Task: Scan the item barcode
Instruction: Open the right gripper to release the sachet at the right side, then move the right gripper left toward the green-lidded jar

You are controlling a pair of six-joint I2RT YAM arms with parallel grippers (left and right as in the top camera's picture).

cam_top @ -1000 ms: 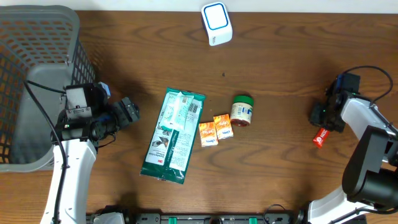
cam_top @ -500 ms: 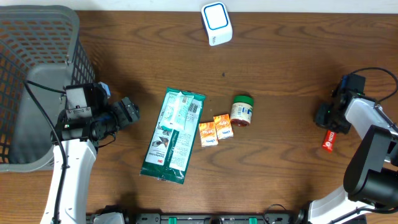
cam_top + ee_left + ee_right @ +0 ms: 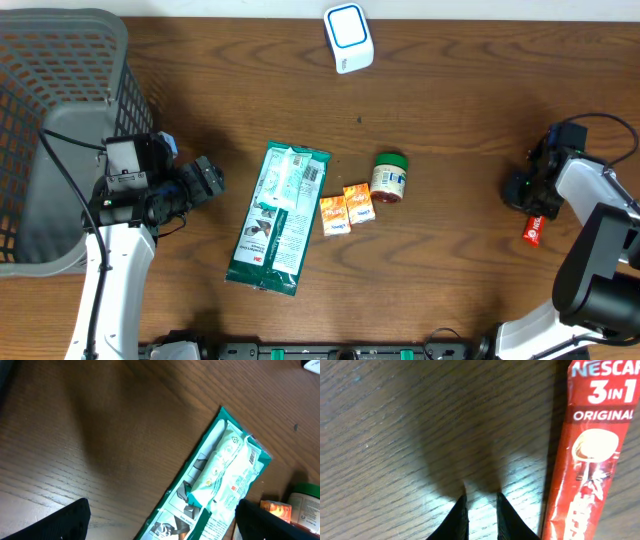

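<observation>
Well, the red Nescafé 3-in-1 stick (image 3: 533,233) lies flat on the brown tabletop (image 3: 450,120) near its right-hand edge, loose, with nothing gripping it. In the right wrist view the stick (image 3: 585,450) runs up the side of the frame, printed face up. The right pincer (image 3: 481,505) points down at bare wood just beside it, not touching it. Its two dark fingers are drawn almost together with only a slit between them, and nothing is in the slit. From overhead that right pincer (image 3: 520,195) sits just above the stick.

Well to the left of the stick stands a small jar (image 3: 389,178) with a green lid. Two little orange cartons (image 3: 334,214) come next, then a long green pack (image 3: 278,218). Farther left again is the left pincer (image 3: 205,180), its fingers spread wide and empty, aimed at the green pack (image 3: 220,485). Farthest from the stick is a grey mesh basket (image 3: 100,25). Up and to the left of the stick, at the tabletop's far edge, sits the white and blue scanner (image 3: 348,38).
</observation>
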